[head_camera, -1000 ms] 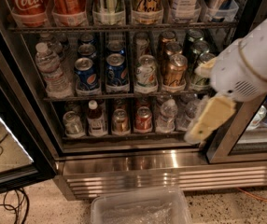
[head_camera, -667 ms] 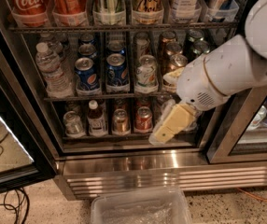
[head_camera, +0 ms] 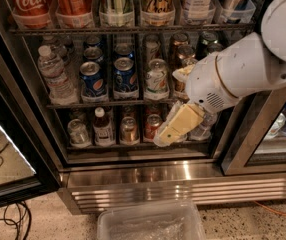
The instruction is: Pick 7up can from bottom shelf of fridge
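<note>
The fridge (head_camera: 183, 176) stands open in front of me, with a ribbed steel base. On the bottom shelf (head_camera: 113, 146) the pale silvery 7up can (head_camera: 78, 132) stands at the far left in a clear holder. To its right are a small bottle (head_camera: 102, 128), a bronze can (head_camera: 129, 130) and a red can (head_camera: 152, 126). My gripper (head_camera: 164, 135), cream-coloured on a white arm, hangs in front of the right half of the bottom shelf, just right of the red can. It is well to the right of the 7up can and not touching it. It hides the clear bottles behind it.
The middle rack holds blue Pepsi cans (head_camera: 125, 74) and a water bottle (head_camera: 53, 76). The open glass door (head_camera: 13, 149) stands at the left, with cables (head_camera: 3, 224) on the floor. A clear plastic bin (head_camera: 150, 226) sits below the fridge. A second cooler (head_camera: 283, 124) is at the right.
My arm and gripper have swung left across the front of the bottom shelf, from its right end to beside the red can.
</note>
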Action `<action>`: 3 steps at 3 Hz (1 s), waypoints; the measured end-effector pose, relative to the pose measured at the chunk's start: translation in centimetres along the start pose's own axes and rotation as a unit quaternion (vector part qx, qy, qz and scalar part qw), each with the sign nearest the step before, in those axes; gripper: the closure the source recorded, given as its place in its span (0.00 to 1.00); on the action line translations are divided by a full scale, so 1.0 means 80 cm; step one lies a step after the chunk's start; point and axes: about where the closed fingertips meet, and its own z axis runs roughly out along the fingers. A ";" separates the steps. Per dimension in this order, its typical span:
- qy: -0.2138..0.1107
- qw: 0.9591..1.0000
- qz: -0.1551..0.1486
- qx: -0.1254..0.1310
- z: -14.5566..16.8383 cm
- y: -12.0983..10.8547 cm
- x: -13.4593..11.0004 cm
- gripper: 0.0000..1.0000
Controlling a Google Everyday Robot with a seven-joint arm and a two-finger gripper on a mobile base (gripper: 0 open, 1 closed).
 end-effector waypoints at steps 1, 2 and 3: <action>-0.033 0.999 0.011 0.004 0.030 0.003 -0.015 0.00; -0.076 0.997 0.029 -0.020 0.118 0.036 -0.036 0.00; -0.111 0.992 0.056 -0.030 0.187 0.072 -0.047 0.00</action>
